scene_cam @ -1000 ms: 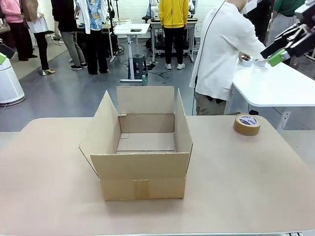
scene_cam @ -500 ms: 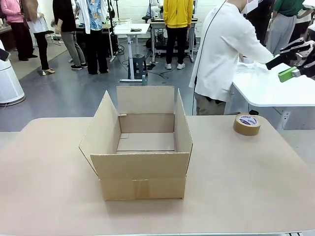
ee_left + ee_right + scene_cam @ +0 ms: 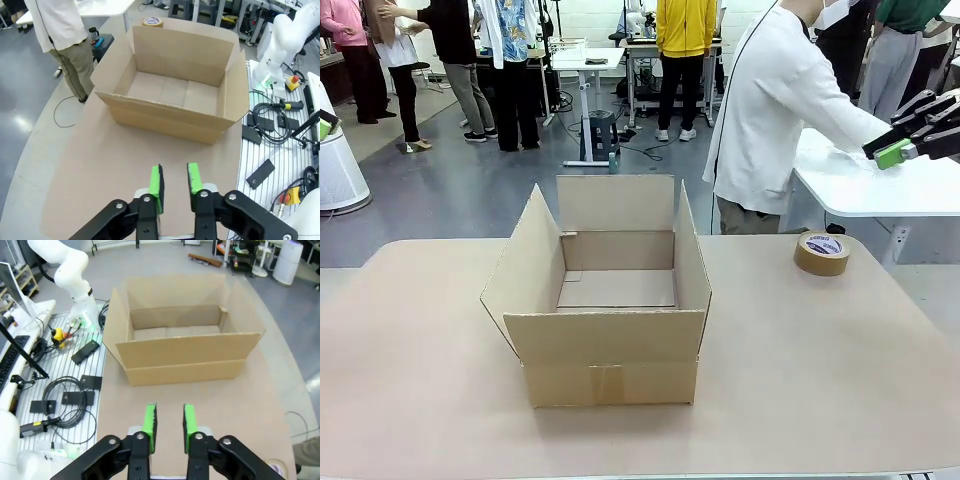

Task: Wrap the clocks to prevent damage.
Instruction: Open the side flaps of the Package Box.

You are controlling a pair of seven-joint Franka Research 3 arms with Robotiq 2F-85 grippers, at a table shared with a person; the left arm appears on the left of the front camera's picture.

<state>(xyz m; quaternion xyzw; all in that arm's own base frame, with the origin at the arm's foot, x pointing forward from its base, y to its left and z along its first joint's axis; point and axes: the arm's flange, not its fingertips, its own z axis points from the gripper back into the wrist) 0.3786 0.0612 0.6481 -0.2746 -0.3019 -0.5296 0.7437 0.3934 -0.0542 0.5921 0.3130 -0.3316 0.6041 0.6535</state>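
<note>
Right end effector [image 3: 169,425] is pressed together, holding nothing; the left end effector [image 3: 175,187], I cannot tell. The box [image 3: 605,345] sits at 12 o'clock on the counter [image 3: 820,380]. I cannot tell where the clocks are. Open wide first, then hold them gently.

This is a robotics lab in an open hall. A grey floor [image 3: 470,200] runs to far white desks [image 3: 585,60] with people [image 3: 670,25] standing among them. Beside the near surface [image 3: 100,165] are a white arm base [image 3: 75,275], loose cables [image 3: 267,120] and an emergency-stop button [image 3: 294,79].
</note>
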